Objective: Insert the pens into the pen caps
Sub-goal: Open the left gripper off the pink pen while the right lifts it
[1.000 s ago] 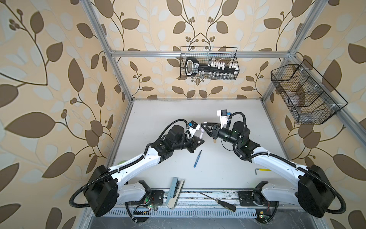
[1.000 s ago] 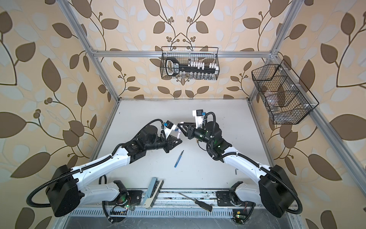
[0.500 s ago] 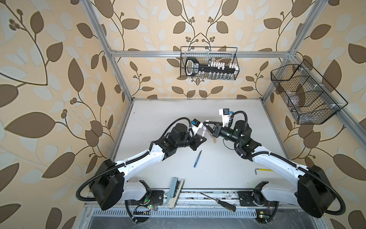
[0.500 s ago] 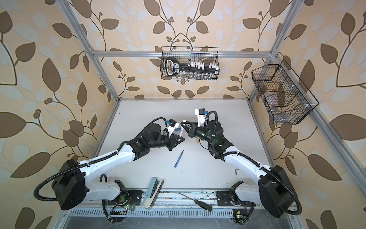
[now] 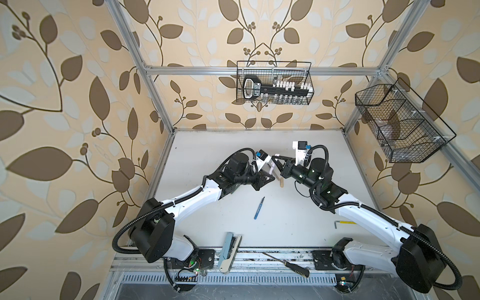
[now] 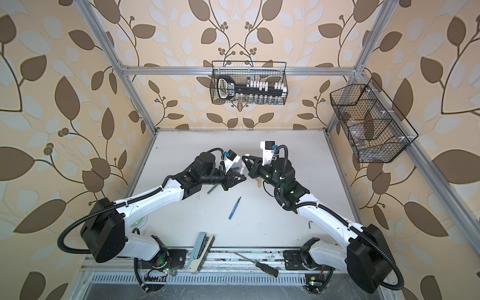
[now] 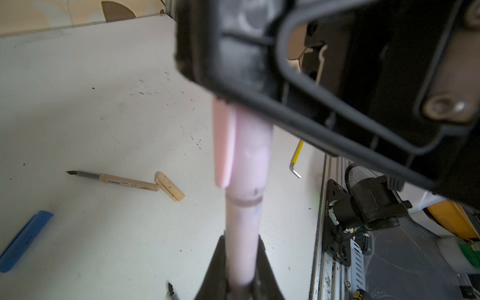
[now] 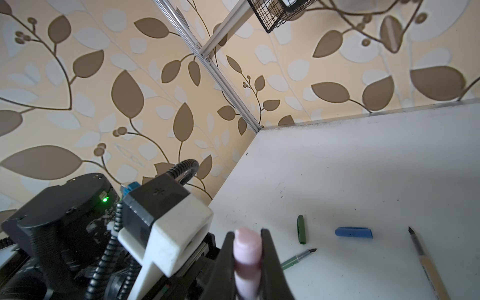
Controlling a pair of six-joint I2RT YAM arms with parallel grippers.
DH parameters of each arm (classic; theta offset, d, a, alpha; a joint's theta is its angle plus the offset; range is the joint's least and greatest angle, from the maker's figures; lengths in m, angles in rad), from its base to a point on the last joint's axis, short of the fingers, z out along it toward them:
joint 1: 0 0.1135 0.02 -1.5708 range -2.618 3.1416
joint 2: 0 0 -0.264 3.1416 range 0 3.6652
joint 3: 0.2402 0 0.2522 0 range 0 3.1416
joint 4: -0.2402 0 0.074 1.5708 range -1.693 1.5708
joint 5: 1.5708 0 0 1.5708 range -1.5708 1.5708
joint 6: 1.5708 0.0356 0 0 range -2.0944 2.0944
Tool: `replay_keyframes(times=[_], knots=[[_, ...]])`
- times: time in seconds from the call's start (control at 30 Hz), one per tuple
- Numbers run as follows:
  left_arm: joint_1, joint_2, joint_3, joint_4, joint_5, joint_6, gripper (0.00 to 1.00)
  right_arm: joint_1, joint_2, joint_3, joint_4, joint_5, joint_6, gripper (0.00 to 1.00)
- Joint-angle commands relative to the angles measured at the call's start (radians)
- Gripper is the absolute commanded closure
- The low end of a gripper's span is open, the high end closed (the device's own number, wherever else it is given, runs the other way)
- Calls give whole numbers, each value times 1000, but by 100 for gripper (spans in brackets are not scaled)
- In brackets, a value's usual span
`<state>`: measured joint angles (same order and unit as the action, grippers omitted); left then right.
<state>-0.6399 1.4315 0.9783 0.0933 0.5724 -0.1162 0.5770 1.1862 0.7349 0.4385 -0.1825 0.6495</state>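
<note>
Overhead, the two arms meet above the middle of the white surface (image 5: 205, 155). The left tool (image 7: 240, 272) is clamped narrow on the barrel of the pale pink pen (image 7: 241, 228). The right tool (image 8: 247, 233) pinches the pale pink cap (image 7: 250, 155), which sits over the pen's front end, its rim meeting the barrel at a thin seam. Pen and cap hang in the air between the two tools, clear of the surface.

The other pens lie uncapped on the surface. The tan pen (image 7: 117, 180) has the tan cap (image 7: 170, 186) touching its blunt end. The blue cap (image 8: 353, 232) lies between the dark green cap (image 8: 301, 230) and the tan pen. The dark green pen (image 8: 292, 260) is just beside its cap, and the blue pen (image 5: 259, 208) lies alone nearer the arms' bases. A yellow hex key (image 5: 342, 222) lies by the right arm, and a black-handled screwdriver (image 5: 285, 263) rests on the front rail.
</note>
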Motion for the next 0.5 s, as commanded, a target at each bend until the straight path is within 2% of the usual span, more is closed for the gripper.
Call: replay_keyframes(times=[0.0, 0.13, 0.23, 0.3, 0.33, 0.37, 0.43, 0.47], knots=[[76, -8, 176, 409, -133, -52, 100, 99, 39, -92, -183, -219, 25, 100], [78, 0, 189, 515, -131, -62, 100, 106, 58, -121, -144, -239, 67, 100], [77, 0, 197, 502, -92, -63, 100, 80, 29, -112, -182, -227, 65, 100], [74, -7, 196, 434, -44, -57, 100, 36, -6, -86, -224, -207, 49, 100], [68, -16, 188, 376, -37, -48, 96, 7, -20, -67, -248, -195, 33, 100], [55, -25, 171, 330, -36, -29, 84, -16, -31, -46, -277, -181, 14, 100], [32, -45, 126, 232, -66, -6, 69, -73, -39, 21, -354, -150, -46, 100], [28, -49, 103, 210, -61, -7, 57, -97, -36, 48, -379, -139, -68, 100]])
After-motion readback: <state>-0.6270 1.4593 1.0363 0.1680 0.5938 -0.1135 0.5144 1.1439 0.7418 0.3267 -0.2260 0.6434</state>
